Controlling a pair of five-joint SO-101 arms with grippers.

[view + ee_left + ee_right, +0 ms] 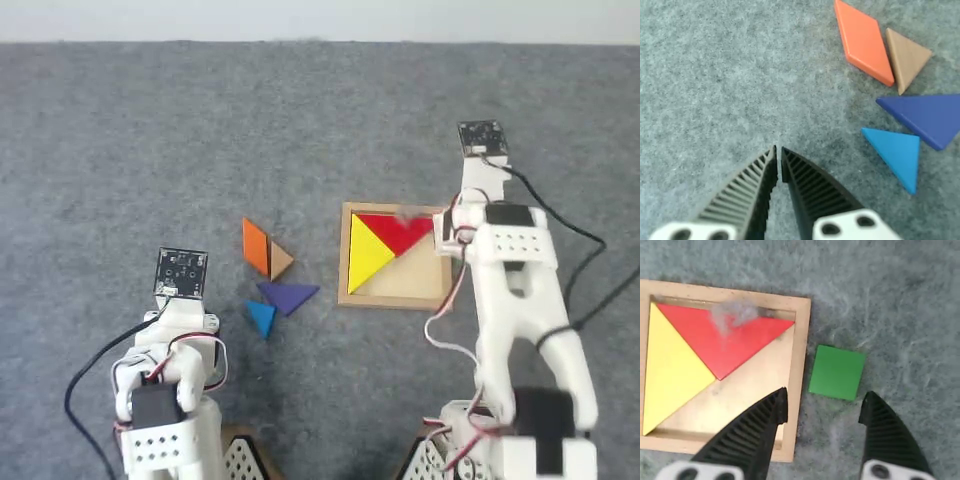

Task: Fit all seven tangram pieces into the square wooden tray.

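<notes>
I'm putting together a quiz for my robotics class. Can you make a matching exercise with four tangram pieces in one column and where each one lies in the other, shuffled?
Pieces:
1. red triangle
2. green square
3. orange parallelogram
4. light blue triangle

Places:
A. alongside the brown triangle
B. inside the tray, against the yellow triangle
C. next to the dark blue triangle
D. on the grey cloth, just outside the tray's rim

Pairs: 1-B, 2-D, 3-A, 4-C

Tray (pixel 415 282): red (pixel 396 231), yellow pcs (pixel 365 256), prob. flat
</notes>
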